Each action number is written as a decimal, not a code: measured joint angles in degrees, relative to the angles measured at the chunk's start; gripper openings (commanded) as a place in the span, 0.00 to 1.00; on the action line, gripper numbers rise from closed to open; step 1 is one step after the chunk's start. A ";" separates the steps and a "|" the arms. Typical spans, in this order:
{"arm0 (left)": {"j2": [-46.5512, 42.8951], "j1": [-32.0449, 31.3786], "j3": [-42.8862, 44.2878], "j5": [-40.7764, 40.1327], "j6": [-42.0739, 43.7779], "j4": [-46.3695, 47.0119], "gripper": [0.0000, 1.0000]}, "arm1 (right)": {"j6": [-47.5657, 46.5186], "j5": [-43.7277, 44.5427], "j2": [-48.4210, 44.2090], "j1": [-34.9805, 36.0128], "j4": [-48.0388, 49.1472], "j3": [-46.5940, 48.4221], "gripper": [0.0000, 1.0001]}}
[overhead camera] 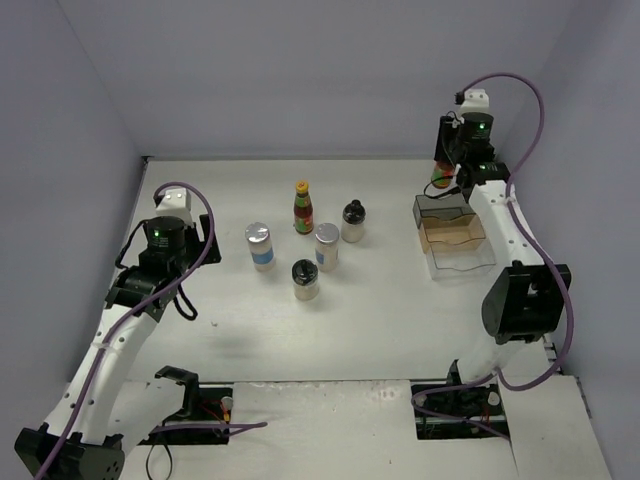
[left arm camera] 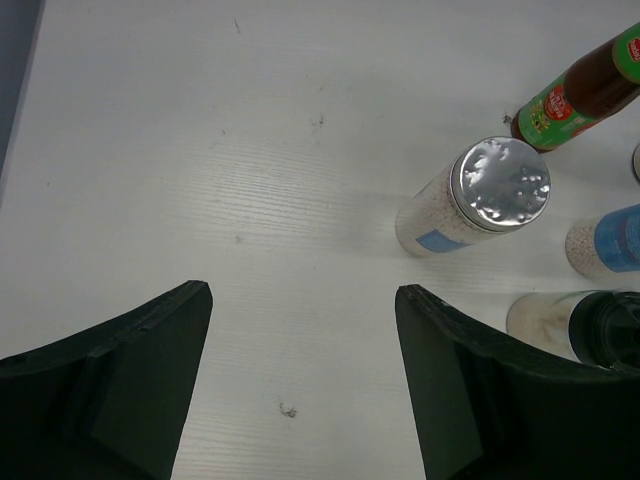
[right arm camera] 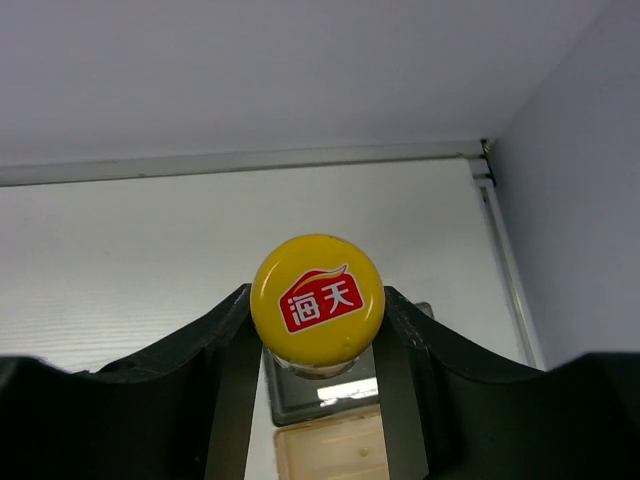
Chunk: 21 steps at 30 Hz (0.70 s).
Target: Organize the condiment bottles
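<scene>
Five condiment bottles stand mid-table: a red sauce bottle (overhead camera: 303,207), a black-lidded jar (overhead camera: 353,221), two silver-lidded shakers (overhead camera: 259,245) (overhead camera: 327,246) and a second black-lidded jar (overhead camera: 305,279). My right gripper (overhead camera: 447,168) is shut on the other red sauce bottle (overhead camera: 440,179) and holds it above the back end of the clear organizer (overhead camera: 455,232). Its yellow cap (right arm camera: 317,298) sits between my right gripper's (right arm camera: 317,330) jaws. My left gripper (left arm camera: 303,292) is open and empty, left of the near shaker (left arm camera: 499,184); in the top view it (overhead camera: 200,258) hovers at the table's left.
The left wrist view also shows the standing red bottle (left arm camera: 580,90), the second shaker (left arm camera: 605,240) and a black-lidded jar (left arm camera: 590,325) at its right edge. The back wall and right wall stand close to the organizer (right arm camera: 330,405).
</scene>
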 measured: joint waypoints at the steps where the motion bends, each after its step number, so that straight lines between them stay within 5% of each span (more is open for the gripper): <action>1: 0.00 -0.02 0.00 -0.02 0.00 0.00 0.74 | 0.11 0.31 0.00 -1.14 0.04 -0.79 0.00; 21: 0.13 -0.13 0.00 -0.17 0.83 0.00 0.74 | 2.67 1.70 5.46 -8.72 3.69 -6.73 0.00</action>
